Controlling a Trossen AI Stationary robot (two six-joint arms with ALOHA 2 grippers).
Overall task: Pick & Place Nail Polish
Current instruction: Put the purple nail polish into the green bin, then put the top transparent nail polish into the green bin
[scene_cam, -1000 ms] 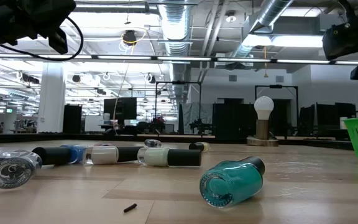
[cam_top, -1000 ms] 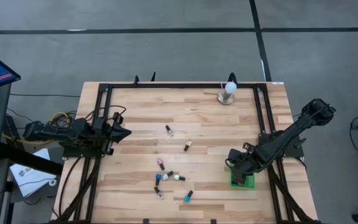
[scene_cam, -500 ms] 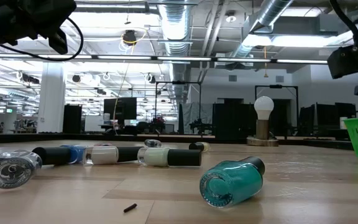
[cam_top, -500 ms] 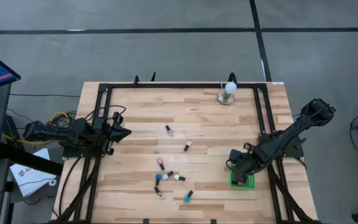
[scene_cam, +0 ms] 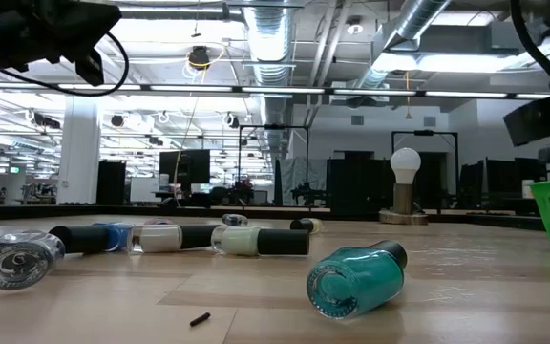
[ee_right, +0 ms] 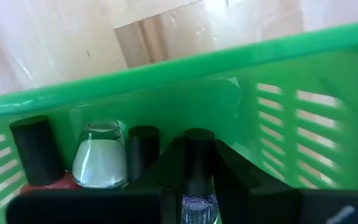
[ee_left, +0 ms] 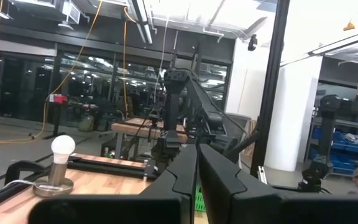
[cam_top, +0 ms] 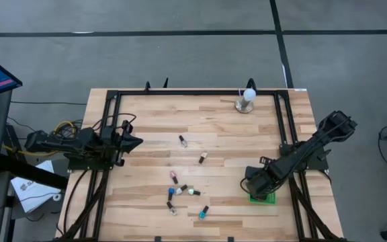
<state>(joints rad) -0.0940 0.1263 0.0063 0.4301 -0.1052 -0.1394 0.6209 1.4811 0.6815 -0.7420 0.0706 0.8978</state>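
Small nail polish bottle with black cap and glittery purple-clear body (ee_right: 197, 180): pinched by the cap between the right gripper's (ee_right: 194, 177) two dark fingers, lying on its side, inside the green slatted plastic basket (ee_right: 278, 118).
Already in that basket, lying beside its wall: clear-bodied bottle with pale contents (ee_right: 100, 163); dark-capped red bottle (ee_right: 37, 155); a further black cap (ee_right: 143, 149) just beside the held one.
Basket located at the table's near right, under the right gripper (cam_top: 255, 183) in the high view, green edge (cam_top: 262, 199) showing below it.
Remaining loose bottles on the light wooden slatted table (cam_top: 153, 121): lying cluster near the front centre (cam_top: 180, 191), teal bottle (cam_top: 203, 212) on its side nearest the front edge, two single bottles (cam_top: 182, 140) (cam_top: 203, 158) farther back, well apart from the cluster.
Low view: teal bottle (scene_cam: 354, 277) foremost, clear round bottle (scene_cam: 17, 258) toward the edge, black-and-white capped bottles (scene_cam: 256, 241) in a row behind.
White ball on round metal base (cam_top: 246, 99): at the back of the table.
Left gripper (cam_top: 132, 142): over the table's left side, fingers (ee_left: 185, 174) pressed together, nothing between them.
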